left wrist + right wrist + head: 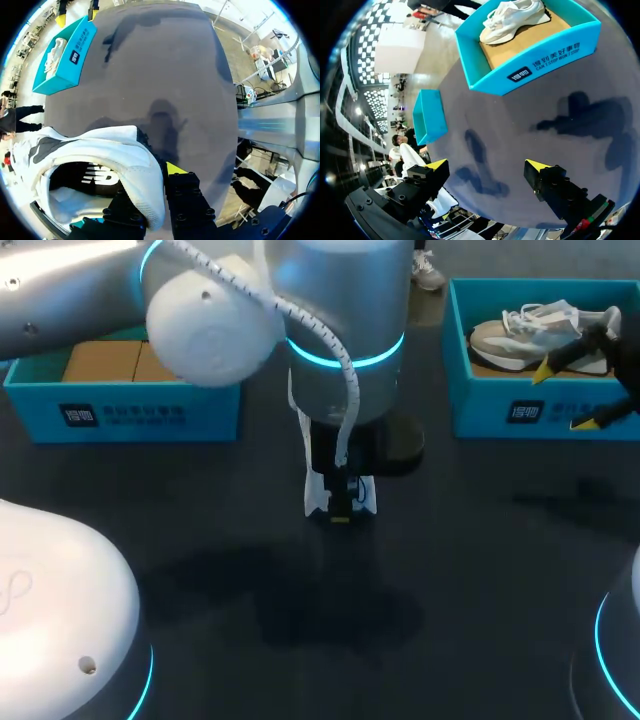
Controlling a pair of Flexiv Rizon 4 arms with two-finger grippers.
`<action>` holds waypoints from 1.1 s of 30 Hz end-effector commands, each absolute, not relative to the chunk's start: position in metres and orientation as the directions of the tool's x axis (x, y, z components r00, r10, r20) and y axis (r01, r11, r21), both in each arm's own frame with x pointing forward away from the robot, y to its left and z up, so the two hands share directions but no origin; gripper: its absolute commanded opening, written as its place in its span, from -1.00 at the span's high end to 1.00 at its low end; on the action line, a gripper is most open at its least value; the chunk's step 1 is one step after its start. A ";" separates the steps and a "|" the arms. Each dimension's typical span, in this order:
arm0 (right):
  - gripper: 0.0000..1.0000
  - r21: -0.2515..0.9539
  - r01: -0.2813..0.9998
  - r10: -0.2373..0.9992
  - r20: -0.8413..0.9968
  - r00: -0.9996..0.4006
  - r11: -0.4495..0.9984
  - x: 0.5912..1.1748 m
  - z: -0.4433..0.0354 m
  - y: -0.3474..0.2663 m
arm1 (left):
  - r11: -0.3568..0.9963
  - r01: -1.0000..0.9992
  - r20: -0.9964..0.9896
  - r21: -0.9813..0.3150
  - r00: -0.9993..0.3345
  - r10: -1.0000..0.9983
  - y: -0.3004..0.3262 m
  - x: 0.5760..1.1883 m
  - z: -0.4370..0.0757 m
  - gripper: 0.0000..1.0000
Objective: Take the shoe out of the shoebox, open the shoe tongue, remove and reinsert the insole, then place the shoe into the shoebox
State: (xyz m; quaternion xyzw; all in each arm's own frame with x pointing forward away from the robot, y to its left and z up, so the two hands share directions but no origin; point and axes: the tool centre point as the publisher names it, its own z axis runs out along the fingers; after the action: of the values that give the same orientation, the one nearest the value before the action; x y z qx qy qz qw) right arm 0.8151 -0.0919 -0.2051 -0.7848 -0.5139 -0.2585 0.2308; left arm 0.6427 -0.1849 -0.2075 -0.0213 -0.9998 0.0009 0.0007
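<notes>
The left gripper [340, 508] is clamped on the white shoe [100, 150]. One finger is inside the heel opening and the other outside, with the padded collar pinched between them. The shoe sits out over the dark table [450, 570], well apart from the teal shoebox [540, 62] and off to that box's left. There's a grey-and-white shoe [512, 17] lying in that shoebox on its brown liner, laces up. The right gripper [487, 167] hangs near the shoebox on its near side, fingers spread wide with nothing between them and the box's printed wall ahead of the yellow tips. A second teal box [120, 410] stands well apart from the shoebox, on the far side of the held shoe from it.
</notes>
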 end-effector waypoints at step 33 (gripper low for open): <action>-1.00 -0.095 0.925 0.688 0.641 0.340 -0.368 0.814 -0.205 -0.091 | 0.992 0.107 0.115 -0.059 -0.987 0.113 -0.065 0.685 -0.187 1.00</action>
State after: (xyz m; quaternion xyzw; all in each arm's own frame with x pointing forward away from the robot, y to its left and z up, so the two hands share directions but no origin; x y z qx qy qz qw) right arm 0.8150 -0.0919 -0.2051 -0.7848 -0.5138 -0.2585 0.2307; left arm 0.6749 -0.1078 -0.1908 -0.0557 -0.9968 -0.0215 0.0536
